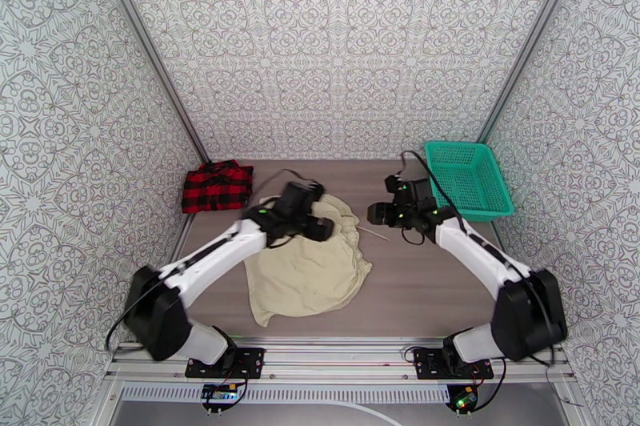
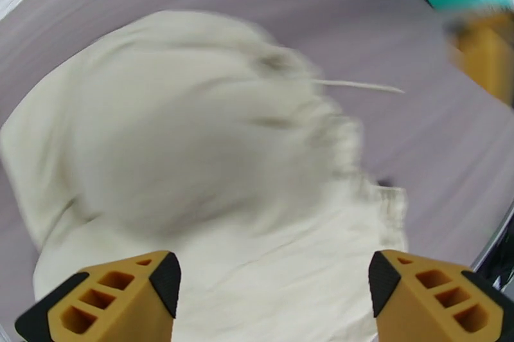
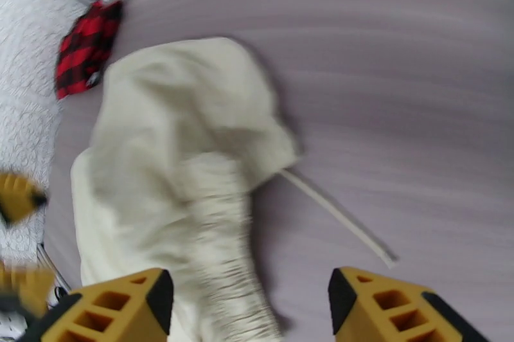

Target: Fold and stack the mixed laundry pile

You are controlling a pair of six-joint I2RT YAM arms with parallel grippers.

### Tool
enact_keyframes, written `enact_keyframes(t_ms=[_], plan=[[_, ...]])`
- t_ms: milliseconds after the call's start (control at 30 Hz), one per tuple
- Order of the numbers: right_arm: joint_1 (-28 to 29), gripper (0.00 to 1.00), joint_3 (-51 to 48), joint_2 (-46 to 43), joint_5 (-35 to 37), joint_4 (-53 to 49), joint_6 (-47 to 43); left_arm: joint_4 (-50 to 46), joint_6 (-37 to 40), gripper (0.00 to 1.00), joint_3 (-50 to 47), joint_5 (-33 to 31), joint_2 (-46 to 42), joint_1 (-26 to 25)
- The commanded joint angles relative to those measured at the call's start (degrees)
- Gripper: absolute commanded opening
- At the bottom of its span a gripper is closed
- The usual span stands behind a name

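A cream-beige garment (image 1: 308, 271) lies spread and rumpled on the table's middle, with a thin drawstring (image 3: 340, 218) trailing off its right edge. The red-and-black checked flannel shirt (image 1: 216, 186) sits folded at the back left corner, also seen as the flannel (image 3: 83, 47) in the right wrist view. My left gripper (image 1: 322, 228) hovers over the cream garment's far part, open, with the cloth (image 2: 193, 144) below its spread fingers (image 2: 166, 282). My right gripper (image 1: 376, 214) is just right of the garment, open, its fingertips (image 3: 342, 295) apart above the ribbed waistband (image 3: 218, 234).
A teal plastic mesh basket (image 1: 468, 177) stands at the back right, close behind the right arm. Patterned walls enclose the table on three sides. Bare tabletop (image 1: 424, 283) lies right of the garment.
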Motion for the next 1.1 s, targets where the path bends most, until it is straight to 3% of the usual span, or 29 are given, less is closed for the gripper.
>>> enact_keyframes(t_ms=[0,200,333,467,733,800,867,967,1067], plan=[[0.00,0.65,0.61,6.30,-10.38,3.72,1.15,-3.48,1.20,0.82,1.50,-5.49,3.00,-7.55],[-0.99,0.64,-0.55,11.39,-9.52,4.97,1.79,2.36,5.53,0.87,-0.78,-8.16,9.35,-18.17],[-2.10,0.57,-4.12,9.26,-11.27,5.65,2.59,-1.26,3.59,0.79,0.62,-11.26,14.48,-19.69],[-1.94,0.57,-11.88,2.78,-11.20,3.93,2.48,-0.94,-1.58,0.81,-6.52,-11.80,7.14,-19.95],[4.50,0.57,-23.19,-8.42,-9.42,0.42,8.06,-14.33,-28.68,0.87,-21.28,-12.98,-10.60,-16.41],[6.65,0.58,-24.30,-8.10,-8.62,1.88,10.26,-19.78,-36.11,0.88,-24.58,-12.71,-13.60,-15.06],[8.50,0.58,-24.84,-6.05,-8.87,4.74,12.49,-24.14,-45.68,0.96,-27.80,-12.59,-16.40,-14.89],[10.89,0.58,-23.88,-2.65,-9.24,8.22,14.58,-24.18,-56.33,0.99,-33.22,-11.63,-21.06,-16.12],[12.52,0.58,-22.79,0.40,-9.18,10.43,15.73,-21.45,-60.93,0.99,-37.94,-10.42,-26.35,-16.23]])
